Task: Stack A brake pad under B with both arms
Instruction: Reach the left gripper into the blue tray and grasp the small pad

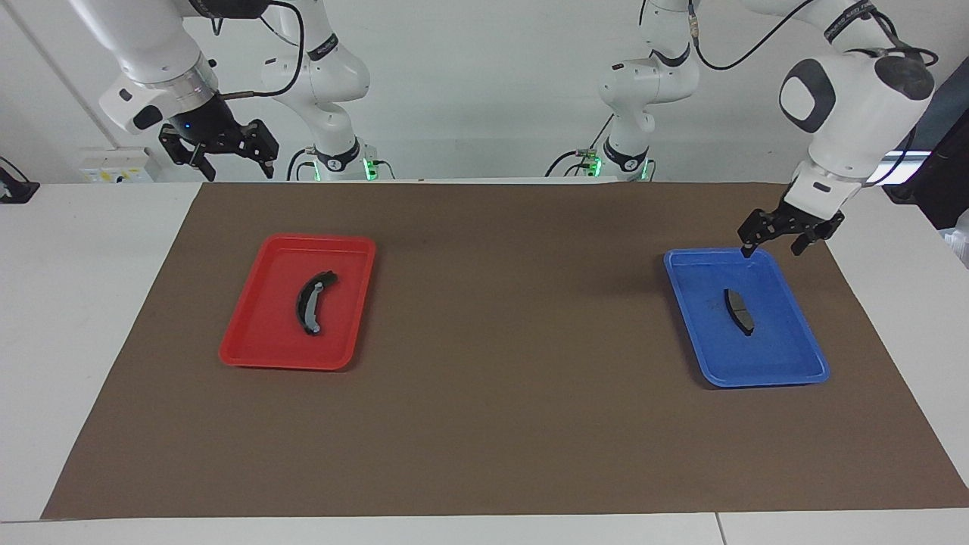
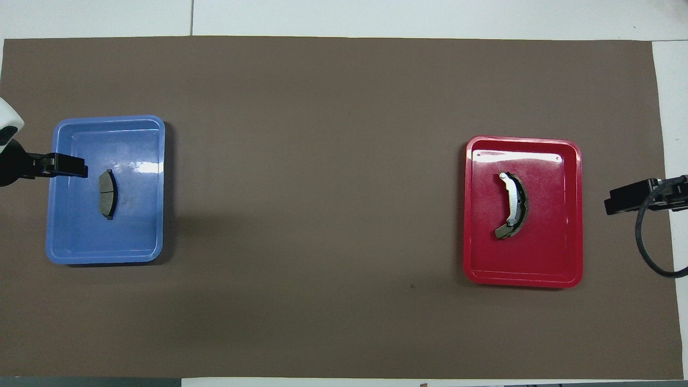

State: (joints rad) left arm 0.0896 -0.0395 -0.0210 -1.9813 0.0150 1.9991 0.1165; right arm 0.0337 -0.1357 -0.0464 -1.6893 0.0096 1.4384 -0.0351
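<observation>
mat [image 1: 484,341] open between trays | blue tray [image 1: 810,375] rim rings A brake pad [image 1: 739,311]

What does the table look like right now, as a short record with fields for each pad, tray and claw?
short pad: lies in the blue tray, untouched
crescent pad: lies in the red tray, grey strip showing
left claw: open, raised over the blue tray
right claw: open, raised near the robots at the right arm's end, waiting
stack: not begun
</observation>
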